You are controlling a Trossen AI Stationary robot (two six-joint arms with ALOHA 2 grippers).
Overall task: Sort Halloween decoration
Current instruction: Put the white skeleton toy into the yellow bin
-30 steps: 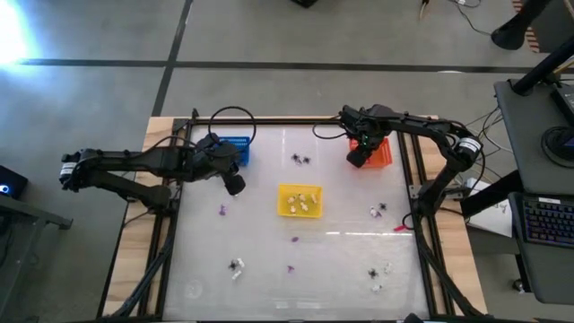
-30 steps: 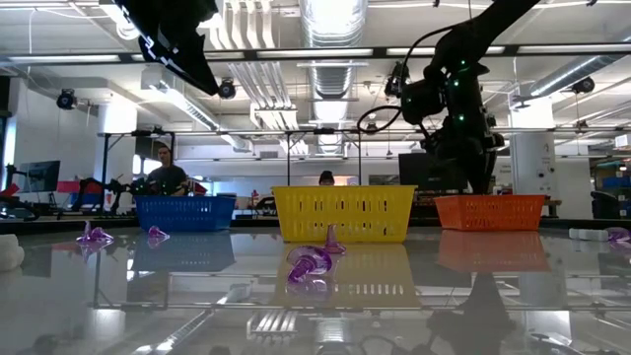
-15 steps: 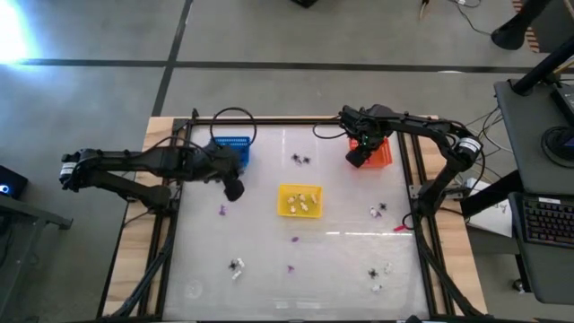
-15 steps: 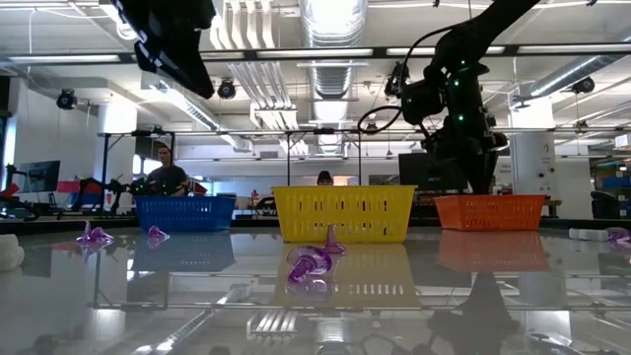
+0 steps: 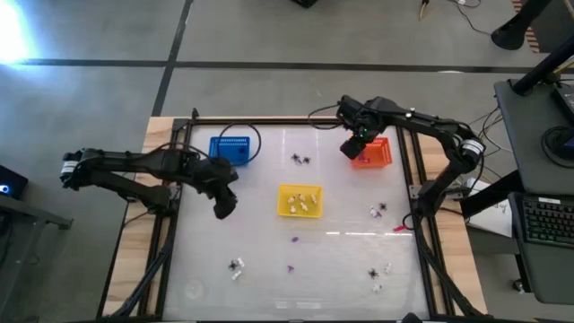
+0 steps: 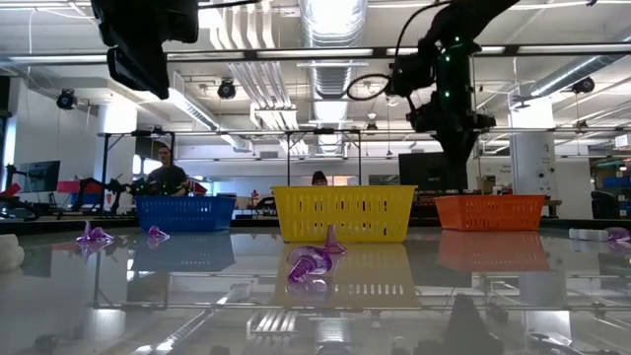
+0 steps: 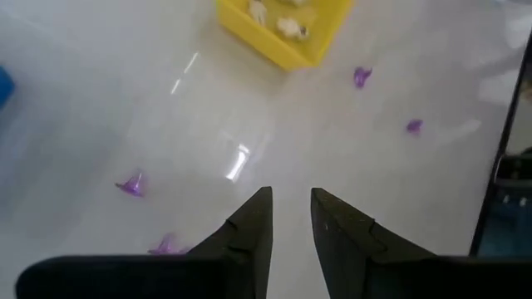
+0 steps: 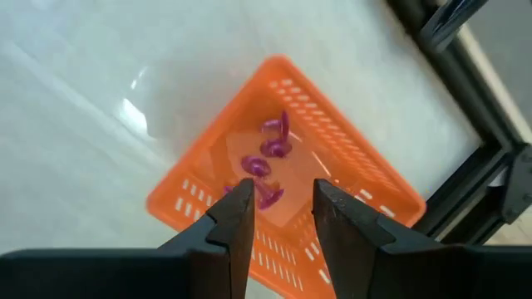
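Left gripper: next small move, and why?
Probably lower the left gripper onto the purple trinket lying nearest it. Its fingers are parted with nothing between them, it hangs above the table, and purple pieces already sit in the orange basket.

Three baskets point(image 5: 300, 200) sit across the counter's point(image 5: 341, 260) upper half; trinkets point(image 5: 236, 266) lie scattered below, some inside the baskets.

Purple trinkets point(image 8: 268, 163) (orange mesh basket point(image 8: 349, 166))

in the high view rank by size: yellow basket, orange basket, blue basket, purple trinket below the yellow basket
1-3. Yellow basket, blue basket, orange basket: alike, orange partly hidden by the right gripper.
4. Purple trinket, far smallest.
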